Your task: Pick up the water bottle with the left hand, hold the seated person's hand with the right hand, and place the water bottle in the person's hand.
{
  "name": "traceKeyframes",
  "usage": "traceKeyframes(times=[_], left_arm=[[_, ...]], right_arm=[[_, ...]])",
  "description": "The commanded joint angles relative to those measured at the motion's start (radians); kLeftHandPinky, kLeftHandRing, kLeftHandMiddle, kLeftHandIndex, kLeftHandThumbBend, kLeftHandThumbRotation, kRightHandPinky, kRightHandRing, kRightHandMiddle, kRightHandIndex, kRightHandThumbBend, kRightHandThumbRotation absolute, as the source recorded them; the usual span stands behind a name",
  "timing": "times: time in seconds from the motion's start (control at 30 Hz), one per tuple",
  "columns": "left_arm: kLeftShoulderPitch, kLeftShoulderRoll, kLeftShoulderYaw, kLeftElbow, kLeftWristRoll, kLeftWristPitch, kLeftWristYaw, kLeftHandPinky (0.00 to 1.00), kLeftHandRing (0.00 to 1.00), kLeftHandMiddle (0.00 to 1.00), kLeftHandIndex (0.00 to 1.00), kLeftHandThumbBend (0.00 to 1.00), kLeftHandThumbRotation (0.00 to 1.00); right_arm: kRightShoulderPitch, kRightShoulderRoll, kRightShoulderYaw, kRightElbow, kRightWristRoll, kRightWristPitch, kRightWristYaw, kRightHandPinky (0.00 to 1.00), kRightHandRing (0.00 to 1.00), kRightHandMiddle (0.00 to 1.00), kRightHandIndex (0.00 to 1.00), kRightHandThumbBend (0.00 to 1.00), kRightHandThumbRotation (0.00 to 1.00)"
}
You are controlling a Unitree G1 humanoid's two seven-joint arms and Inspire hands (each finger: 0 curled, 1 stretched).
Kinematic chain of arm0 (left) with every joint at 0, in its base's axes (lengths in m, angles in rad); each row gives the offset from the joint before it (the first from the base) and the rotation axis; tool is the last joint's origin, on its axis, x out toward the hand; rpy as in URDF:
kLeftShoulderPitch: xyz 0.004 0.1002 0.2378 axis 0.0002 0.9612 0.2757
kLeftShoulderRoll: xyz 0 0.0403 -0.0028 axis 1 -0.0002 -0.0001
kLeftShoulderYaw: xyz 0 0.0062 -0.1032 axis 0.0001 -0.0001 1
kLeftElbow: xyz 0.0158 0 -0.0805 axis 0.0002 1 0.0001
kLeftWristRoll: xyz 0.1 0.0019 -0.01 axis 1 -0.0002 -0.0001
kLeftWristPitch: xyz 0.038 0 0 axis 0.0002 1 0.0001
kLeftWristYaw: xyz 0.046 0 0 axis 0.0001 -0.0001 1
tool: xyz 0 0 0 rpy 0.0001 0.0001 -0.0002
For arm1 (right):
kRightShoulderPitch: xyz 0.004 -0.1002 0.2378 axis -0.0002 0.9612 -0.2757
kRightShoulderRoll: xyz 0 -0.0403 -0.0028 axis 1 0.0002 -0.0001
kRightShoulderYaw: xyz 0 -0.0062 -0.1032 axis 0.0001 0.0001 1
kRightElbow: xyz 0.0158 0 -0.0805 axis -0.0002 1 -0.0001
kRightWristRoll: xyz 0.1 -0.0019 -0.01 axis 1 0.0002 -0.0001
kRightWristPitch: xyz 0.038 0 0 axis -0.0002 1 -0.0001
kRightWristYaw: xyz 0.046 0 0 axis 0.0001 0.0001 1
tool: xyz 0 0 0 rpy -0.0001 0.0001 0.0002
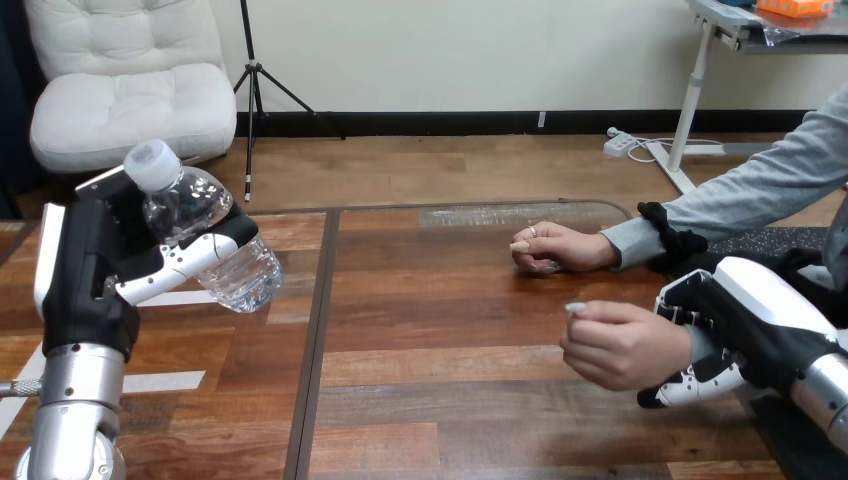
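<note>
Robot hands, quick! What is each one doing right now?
Left hand: closed round the bottle, holding it up.
Right hand: closed round the person's wrist.

Person's wrist (703, 345) mostly hidden within right hand (745, 320) (arm (825, 395) cut by edge).

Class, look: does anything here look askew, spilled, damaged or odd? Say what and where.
The water bottle is askew: it tilts, cap toward the view's upper left, in the left hand's curled fingers above the table. Nothing looks spilled or damaged.
</note>
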Motion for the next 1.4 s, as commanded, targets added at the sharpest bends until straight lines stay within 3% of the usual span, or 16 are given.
traceKeyframes(times=[0.0, 1.37], left_arm=[[-0.042, 0.012, 0.012, -0.066, -0.003, -0.03, 0.01, 0.27, 0.32, 0.36, 0.39, 0.67, 0.0], [-0.047, 0.016, 0.018, -0.047, -0.014, -0.05, 0.001, 0.26, 0.31, 0.35, 0.39, 0.66, 0.0]], right_arm=[[-0.061, -0.003, 0.004, 0.003, -0.016, 0.012, -0.026, 0.18, 0.22, 0.29, 0.31, 0.9, 0.0], [-0.113, -0.035, 0.027, 0.08, -0.083, -0.021, -0.071, 0.17, 0.23, 0.29, 0.3, 0.91, 0.0]])
